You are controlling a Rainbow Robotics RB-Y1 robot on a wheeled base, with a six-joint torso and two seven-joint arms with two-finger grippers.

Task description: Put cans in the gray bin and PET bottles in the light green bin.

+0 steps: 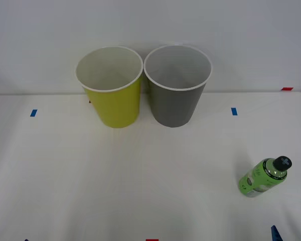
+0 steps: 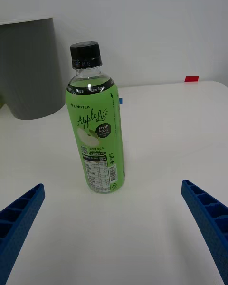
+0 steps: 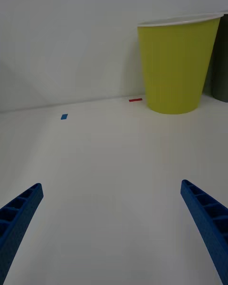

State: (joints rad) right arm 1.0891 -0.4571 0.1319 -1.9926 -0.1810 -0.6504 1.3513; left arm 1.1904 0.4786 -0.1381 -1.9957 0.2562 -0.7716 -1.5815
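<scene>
The right gripper hangs low over the white worktop, its blue ribbed fingers spread wide and holding nothing; the small clear plastic bottle with the bright green label and black screw cap stands upright straight ahead of them, centred on the gap, its long axis vertical; it sits on the robot's right side of the worktop, near the front edge, so the right arm looks far the nearer. The left gripper is likewise low and level, fingers apart and empty, facing bare worktop. Farther back, side by side against the wall, stand the tapered yellow-green plastic bin on the left and the tapered dark-gray plastic bin beside it, both well apart from the bottle.
</scene>
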